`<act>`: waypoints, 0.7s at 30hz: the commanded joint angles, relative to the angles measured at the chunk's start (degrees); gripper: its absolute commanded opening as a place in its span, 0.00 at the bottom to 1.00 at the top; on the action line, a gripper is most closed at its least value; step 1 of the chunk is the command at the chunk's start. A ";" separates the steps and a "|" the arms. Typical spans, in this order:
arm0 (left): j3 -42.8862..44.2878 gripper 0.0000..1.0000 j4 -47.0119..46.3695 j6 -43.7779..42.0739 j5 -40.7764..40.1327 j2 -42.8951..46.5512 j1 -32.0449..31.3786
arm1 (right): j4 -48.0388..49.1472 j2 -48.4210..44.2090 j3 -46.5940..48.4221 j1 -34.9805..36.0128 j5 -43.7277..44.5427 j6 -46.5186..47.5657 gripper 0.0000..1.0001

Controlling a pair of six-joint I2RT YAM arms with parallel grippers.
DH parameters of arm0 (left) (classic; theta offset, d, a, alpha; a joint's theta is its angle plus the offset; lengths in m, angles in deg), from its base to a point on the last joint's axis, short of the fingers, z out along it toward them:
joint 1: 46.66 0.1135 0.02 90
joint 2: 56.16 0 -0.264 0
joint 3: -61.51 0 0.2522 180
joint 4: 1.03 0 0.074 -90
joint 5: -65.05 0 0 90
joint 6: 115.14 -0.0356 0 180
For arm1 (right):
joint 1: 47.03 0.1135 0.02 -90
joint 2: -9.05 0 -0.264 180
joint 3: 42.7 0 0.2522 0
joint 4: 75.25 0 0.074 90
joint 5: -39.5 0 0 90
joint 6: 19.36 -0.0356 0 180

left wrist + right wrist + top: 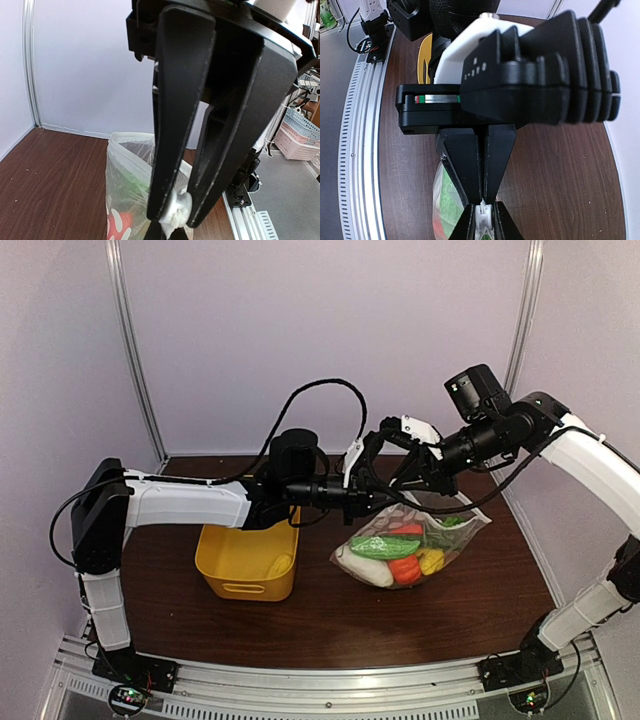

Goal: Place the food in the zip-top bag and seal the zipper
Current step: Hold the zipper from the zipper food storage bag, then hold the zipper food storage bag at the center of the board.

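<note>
Tub set on table, just left of bag. Bag held up by mouth edge, lower end on table, food inside. Left gripper clamped shut on bunched mouth edge. Right gripper pinched on same edge, tips meeting left's. Both arms reached inward over table centre.

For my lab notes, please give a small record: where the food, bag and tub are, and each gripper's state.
food: mostly inside the zip-top bag
zip-top bag: on table, right of yellow tub
yellow tub: holds one yellow piece
left gripper: shut on bag's top edge
right gripper: shut on the same edge
</note>
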State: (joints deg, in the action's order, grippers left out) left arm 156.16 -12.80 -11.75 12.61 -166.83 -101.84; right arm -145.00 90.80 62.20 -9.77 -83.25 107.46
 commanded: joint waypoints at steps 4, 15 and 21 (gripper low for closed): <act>-1.58 0.00 -5.13 -0.35 -0.38 2.85 0.35 | -0.74 -0.45 -0.78 -0.77 2.97 -0.32 0.09; -2.46 0.01 -5.40 0.20 -0.62 3.53 0.77 | -2.43 0.77 -0.74 -1.43 4.13 0.49 0.00; -0.12 0.21 -1.91 -0.45 -0.73 2.24 0.87 | -3.28 1.68 1.07 -1.39 1.57 0.27 0.00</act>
State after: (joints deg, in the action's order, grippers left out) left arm 154.04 -14.51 -11.73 11.87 -166.28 -101.42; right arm -146.03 91.41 61.87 -10.78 -81.46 107.79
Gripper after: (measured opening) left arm 0.185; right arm 0.049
